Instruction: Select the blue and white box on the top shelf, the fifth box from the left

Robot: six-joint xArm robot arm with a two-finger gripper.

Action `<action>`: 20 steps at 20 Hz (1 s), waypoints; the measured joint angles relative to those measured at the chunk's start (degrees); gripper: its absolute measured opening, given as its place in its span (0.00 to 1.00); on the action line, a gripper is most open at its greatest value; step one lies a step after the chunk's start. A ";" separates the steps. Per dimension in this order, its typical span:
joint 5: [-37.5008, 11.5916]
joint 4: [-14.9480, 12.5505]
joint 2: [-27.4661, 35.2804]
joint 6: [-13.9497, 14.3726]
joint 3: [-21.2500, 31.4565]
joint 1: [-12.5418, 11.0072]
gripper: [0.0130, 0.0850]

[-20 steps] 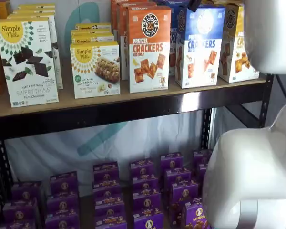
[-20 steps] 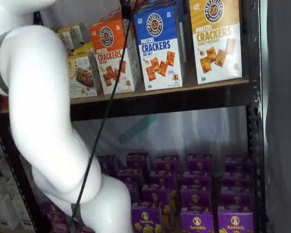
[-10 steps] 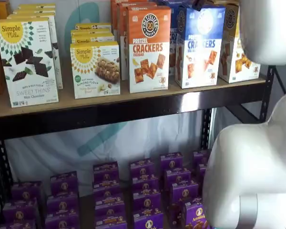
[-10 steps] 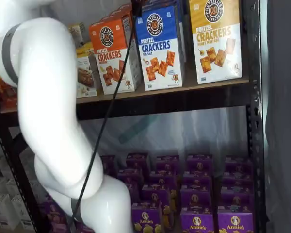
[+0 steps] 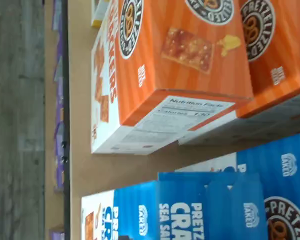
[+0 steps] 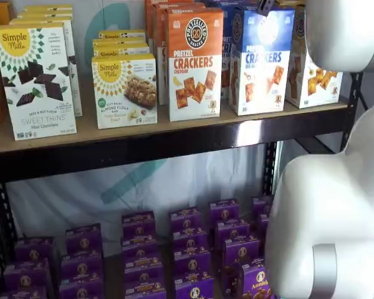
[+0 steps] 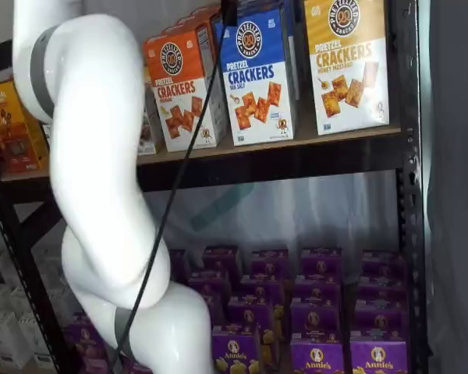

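Note:
The blue and white box (image 6: 260,61) stands at the front of its row on the top shelf (image 6: 174,129), between an orange box and a yellow one; it also shows in a shelf view (image 7: 257,78). Only the black tip of my gripper (image 7: 229,11) shows, at the view's top edge just above this box's upper left corner, with a cable hanging from it. A dark tip of the gripper (image 6: 265,5) also shows above the box. No gap or grip can be made out. The wrist view looks down on the blue box top (image 5: 190,210).
An orange Cheddar box (image 6: 195,62) stands left of the blue one, and a yellow cracker box (image 7: 347,62) stands to its right. Simple Mills boxes (image 6: 34,78) fill the shelf's left. Purple boxes (image 7: 312,312) fill the lower shelf. My white arm (image 7: 93,179) covers much of both shelf views.
My arm has swung to the right in one shelf view, and its upper part to the left in the other. The gripper's black tip has shifted right, from over the orange box's edge to over the blue box.

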 joint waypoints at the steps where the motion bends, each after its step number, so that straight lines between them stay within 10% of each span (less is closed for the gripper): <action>1: 0.33 -0.50 0.37 0.08 -0.37 0.27 1.00; 20: 3.02 -7.76 3.10 1.31 -0.34 4.67 1.00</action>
